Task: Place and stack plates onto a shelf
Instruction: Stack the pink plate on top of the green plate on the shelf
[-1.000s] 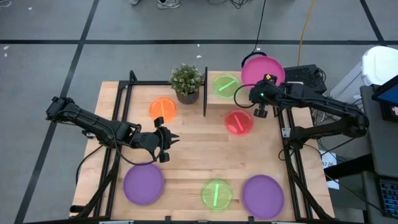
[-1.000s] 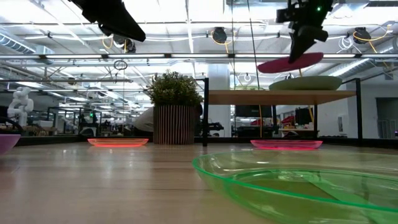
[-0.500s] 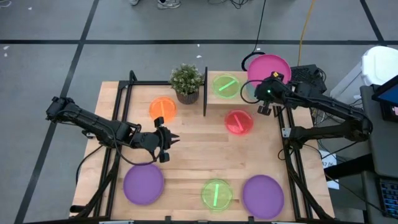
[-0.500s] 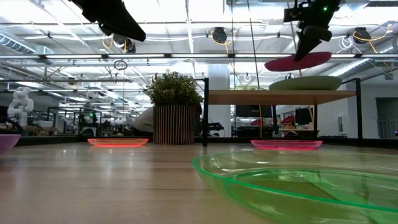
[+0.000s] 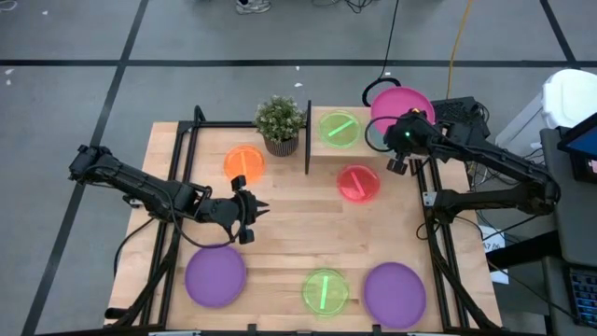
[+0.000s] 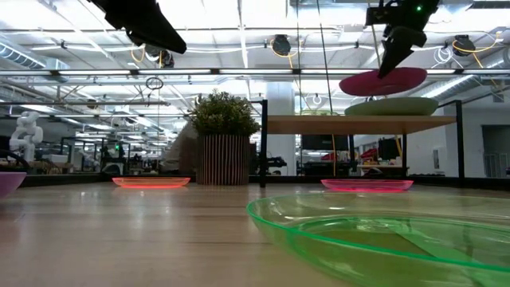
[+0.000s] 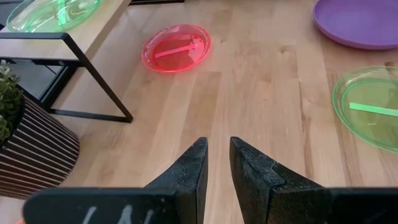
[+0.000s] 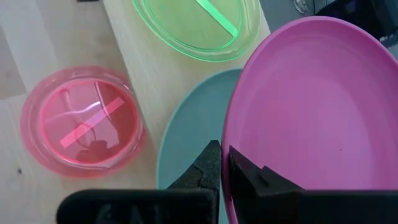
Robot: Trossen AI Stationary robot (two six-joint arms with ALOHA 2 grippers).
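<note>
My right gripper [image 5: 403, 142] is shut on the magenta plate [image 5: 403, 105] and holds it in the air above the right end of the shelf [image 6: 319, 123]. A teal plate [image 8: 186, 137] lies on the shelf right under it, and a lime green plate [image 5: 338, 128] lies flat on the shelf's left part. In the low view the magenta plate [image 6: 382, 81] hovers a little above the teal plate [image 6: 390, 106]. My left gripper [image 5: 254, 211] hangs above the table's left middle, open by a narrow gap and touching nothing. My right gripper pinches the magenta plate by its rim [image 8: 231, 163], on the side toward the table's near edge, one finger above the rim and one below. The fingers [image 6: 392, 60] come down on it from above at a slant. The plate is lifted clear, almost level, above the teal plate.
On the tabletop lie an orange plate [image 5: 244, 161], a pink-red plate [image 5: 358, 182], two purple plates [image 5: 215, 277] [image 5: 395, 292] and a second lime green plate [image 5: 325, 289]. A potted plant [image 5: 280, 121] stands left of the shelf's black upright edge [image 5: 308, 140].
My right gripper has carried the magenta plate toward the table's right edge, over the teal plate on the shelf. The plate, tilted a second ago, now hangs nearly level. My left arm has kept still.
</note>
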